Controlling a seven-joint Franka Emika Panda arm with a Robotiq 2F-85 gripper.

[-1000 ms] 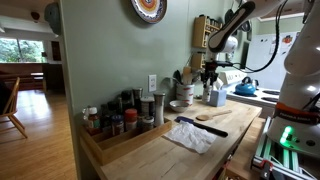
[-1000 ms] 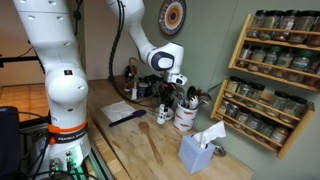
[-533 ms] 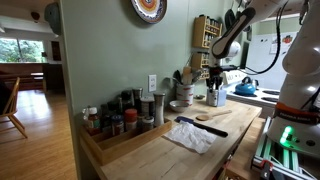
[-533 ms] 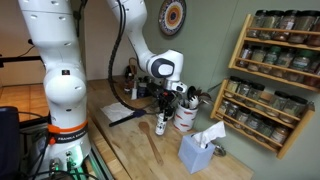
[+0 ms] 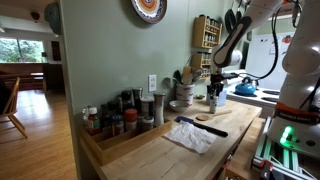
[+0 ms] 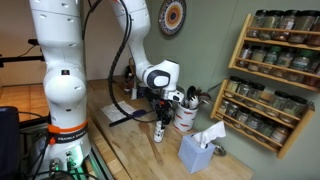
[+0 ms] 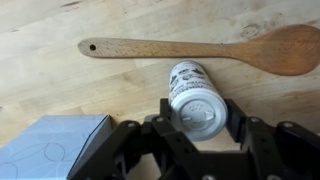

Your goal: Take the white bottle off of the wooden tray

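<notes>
White and slim, the white bottle (image 7: pixel 195 100) stands upright with its long axis vertical; in the wrist view its round cap faces straight up at the camera, and the body runs away below it toward the wooden countertop (image 7: pixel 50 95). It is off the wooden tray (image 5: pixel 108 149) and well apart from it; the tray sits by the wall at the far end of the counter, crowded with jars. In an exterior view the bottle (image 6: pixel 160 128) hangs under the wrist, low over the counter; whether its base touches the wood I cannot tell.

The gripper (image 7: pixel 196 118) is clamped on it; the dark fingers (image 7: pixel 152 132) press the bottle's sides just below the cap, one on each flank, so the jaws stand only as far apart as the bottle is wide.

Just beyond the bottle's base lies a wooden spoon (image 7: pixel 190 47), flat on the counter, its bowl to the right in the wrist view. A pale tissue box (image 7: pixel 55 148) sits close on the other side — near, not touching. Jars fill a wall rack (image 6: pixel 275 80).
</notes>
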